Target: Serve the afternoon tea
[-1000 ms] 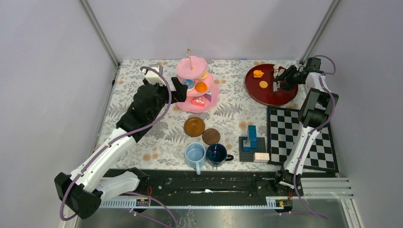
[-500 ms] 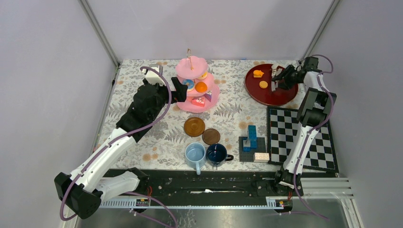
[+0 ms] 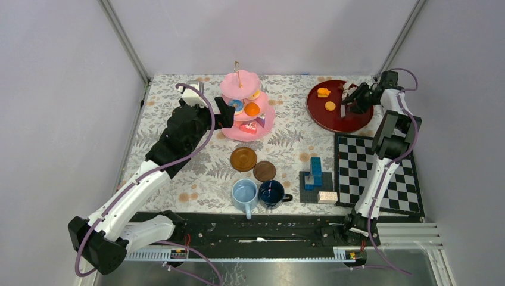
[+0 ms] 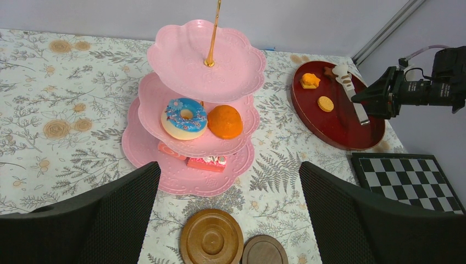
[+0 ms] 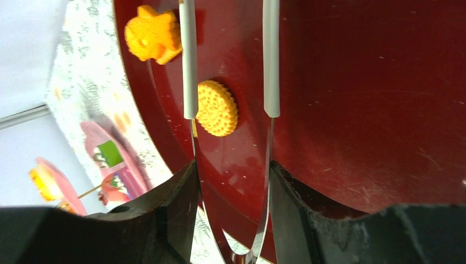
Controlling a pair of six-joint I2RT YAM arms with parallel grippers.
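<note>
Plainly found the left gripper [image 4: 229, 176] spread wide and holding nothing, aimed at the pink three-tier stand [image 4: 176, 55] toward the back of the table [image 3: 178, 179]. Counted on its middle tier a blue-iced doughnut [image 4: 184, 117] beside an orange bun [image 4: 224, 121], and on the bottom tier a red slice [image 4: 207, 163]. Spotted the right gripper [image 5: 231, 181] clamped on a pair of metal tongs [image 5: 271, 55] — held low over the dark red tray [image 4: 340, 126] at the far right. Noted the tong arms standing apart, a round yellow biscuit [image 5: 217, 108] lying partly between them against one arm; could not tell whether metal touched it. Saw a yellow shaped pastry [image 5: 153, 34] just outside the arms. Marked a light brown saucer [image 3: 243, 158] just beside a darker saucer [image 3: 264, 171] in front of the stand, then — nearer the bases — the light-blue mug [image 3: 244, 194] against the dark-blue mug [image 3: 271, 193].
</note>
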